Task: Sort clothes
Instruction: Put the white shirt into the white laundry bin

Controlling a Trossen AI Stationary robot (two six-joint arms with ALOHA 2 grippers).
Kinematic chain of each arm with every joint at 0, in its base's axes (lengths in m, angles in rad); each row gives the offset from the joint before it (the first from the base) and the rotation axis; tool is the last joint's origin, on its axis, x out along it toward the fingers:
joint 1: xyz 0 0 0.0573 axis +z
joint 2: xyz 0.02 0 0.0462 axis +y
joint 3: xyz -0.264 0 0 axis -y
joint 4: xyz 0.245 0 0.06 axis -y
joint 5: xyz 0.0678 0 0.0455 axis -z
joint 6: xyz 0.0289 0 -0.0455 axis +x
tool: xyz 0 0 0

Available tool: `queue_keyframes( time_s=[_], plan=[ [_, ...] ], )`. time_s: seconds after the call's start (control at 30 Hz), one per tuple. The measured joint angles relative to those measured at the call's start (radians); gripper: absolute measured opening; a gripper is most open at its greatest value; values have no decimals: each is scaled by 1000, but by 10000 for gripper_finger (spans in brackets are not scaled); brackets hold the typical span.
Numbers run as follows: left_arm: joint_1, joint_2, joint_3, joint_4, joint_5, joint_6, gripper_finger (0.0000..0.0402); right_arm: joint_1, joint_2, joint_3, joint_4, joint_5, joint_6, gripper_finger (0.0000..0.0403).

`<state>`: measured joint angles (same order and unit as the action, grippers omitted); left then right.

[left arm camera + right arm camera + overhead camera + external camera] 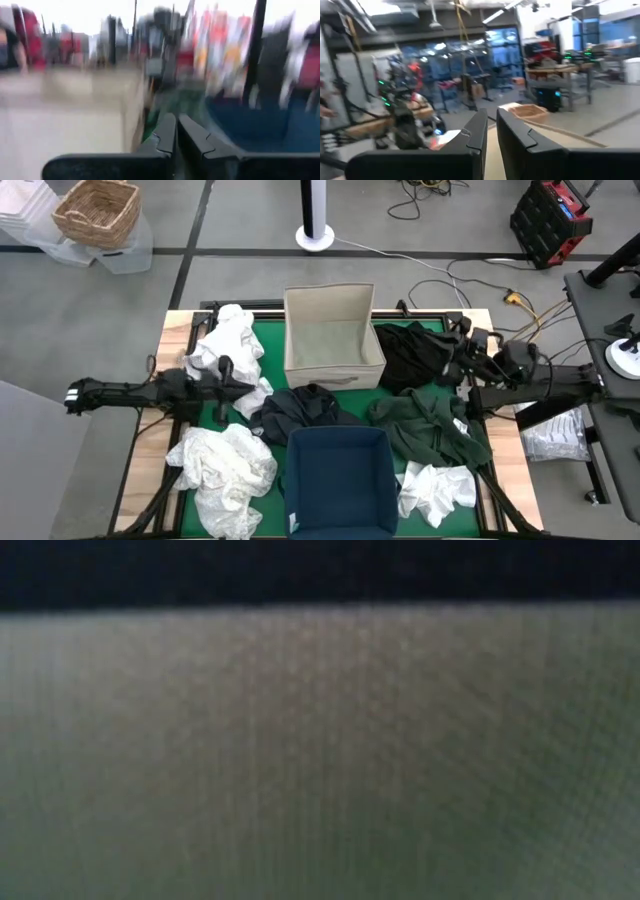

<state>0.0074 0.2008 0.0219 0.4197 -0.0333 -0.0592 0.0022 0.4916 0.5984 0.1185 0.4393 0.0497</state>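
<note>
Beige box (pixel 333 330) and navy bin (pixel 337 480) hold nothing (both arms' fingers closed, empty).

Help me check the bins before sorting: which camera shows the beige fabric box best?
The high view: the beige fabric box shows whole, open-topped, nothing visible inside. The low view is filled by blurred beige fabric, perhaps its wall. The wrist views don't show it clearly.

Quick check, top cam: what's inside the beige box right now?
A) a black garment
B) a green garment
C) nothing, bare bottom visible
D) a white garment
C: in the high view the beige box shows only its bare inner floor, while the clothes lie around it on the table, such as the white garment to its left and the black garment to its right.
</note>
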Motion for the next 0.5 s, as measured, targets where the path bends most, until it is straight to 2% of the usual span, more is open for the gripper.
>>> queue_keyframes(
  time_s=[0.1,0.2,0.33,0.4,0.5],
  plan=[
    [0,-1,0,199,-4,-22,0,-14,55,71,-39,8,-16,34],
    [1,-2,0,307,-51,59,0,-34,109,152,-82,8,50,34],
    [1,1,0,350,-126,151,0,-65,178,256,-135,17,103,34],
    [1,1,6,349,-163,146,0,-83,214,309,-165,18,107,34],
    [1,1,41,349,-165,135,0,-97,277,395,-201,18,108,34]
  ],
)
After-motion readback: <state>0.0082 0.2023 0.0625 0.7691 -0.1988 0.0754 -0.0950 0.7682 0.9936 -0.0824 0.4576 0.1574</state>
